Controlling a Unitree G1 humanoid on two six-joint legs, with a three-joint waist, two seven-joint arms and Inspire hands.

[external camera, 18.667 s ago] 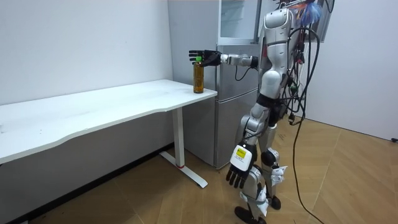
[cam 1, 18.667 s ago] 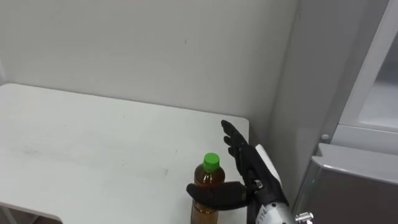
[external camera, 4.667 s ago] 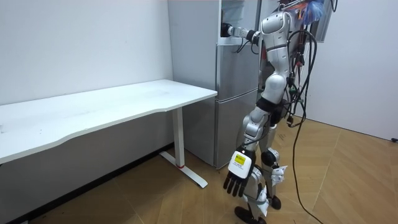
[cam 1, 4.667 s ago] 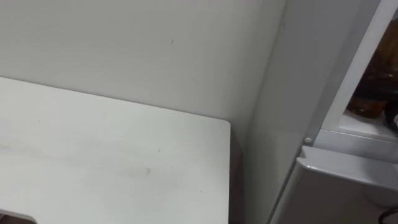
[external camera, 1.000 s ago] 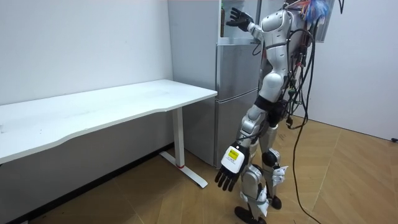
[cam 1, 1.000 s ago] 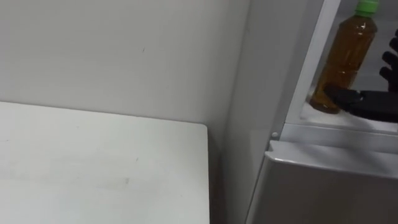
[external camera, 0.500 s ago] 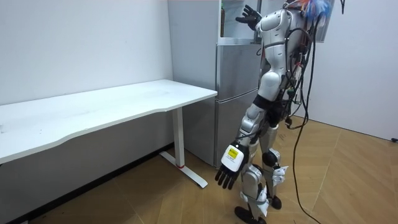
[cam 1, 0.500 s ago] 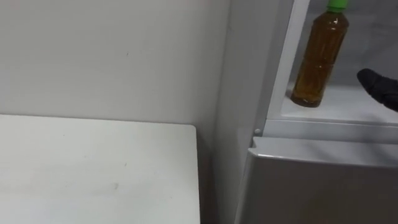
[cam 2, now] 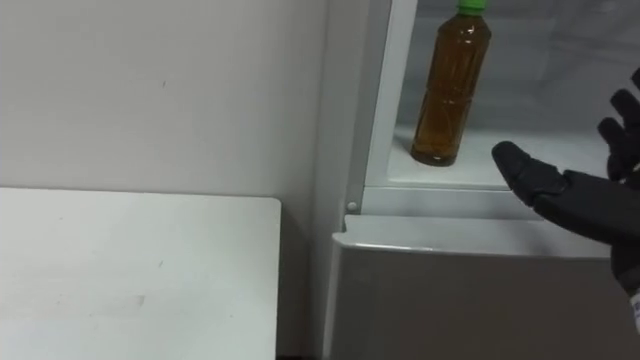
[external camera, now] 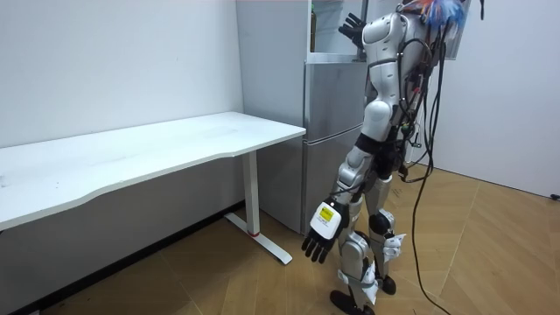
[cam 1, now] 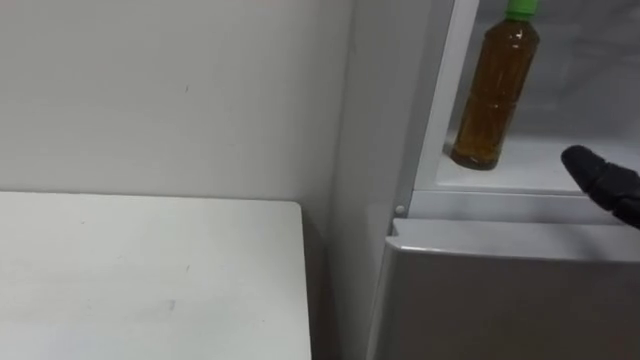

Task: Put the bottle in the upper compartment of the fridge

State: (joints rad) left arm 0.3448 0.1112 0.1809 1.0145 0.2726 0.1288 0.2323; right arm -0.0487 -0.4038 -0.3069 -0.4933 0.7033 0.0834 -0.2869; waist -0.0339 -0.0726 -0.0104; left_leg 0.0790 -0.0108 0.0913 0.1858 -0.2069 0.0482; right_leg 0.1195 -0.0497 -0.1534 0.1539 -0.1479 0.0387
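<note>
"Right eye view first: where is the bottle?"

"I see the bottle standing upright on the white shelf of the upper fridge compartment. It is near the front left corner, with its green cap on top and amber liquid inside. Nothing touches it."

"And the right hand?"

"My right hand is raised in front of the compartment's lower edge, to the right of the bottle and apart from it. Its fingers are straight and spread, the thumb points toward the bottle, and it holds nothing."

"Left hand?"

"From the room view I find the left hand hanging low beside the robot's thigh, fingers loose and splayed, empty."

"Where does the robot stand?"

"I have it upright on the wooden floor, close against the grey fridge, right arm lifted to the open upper compartment. The white desk sits just beside the fridge on the left, against the wall. The lower fridge door is closed below the shelf."
</note>
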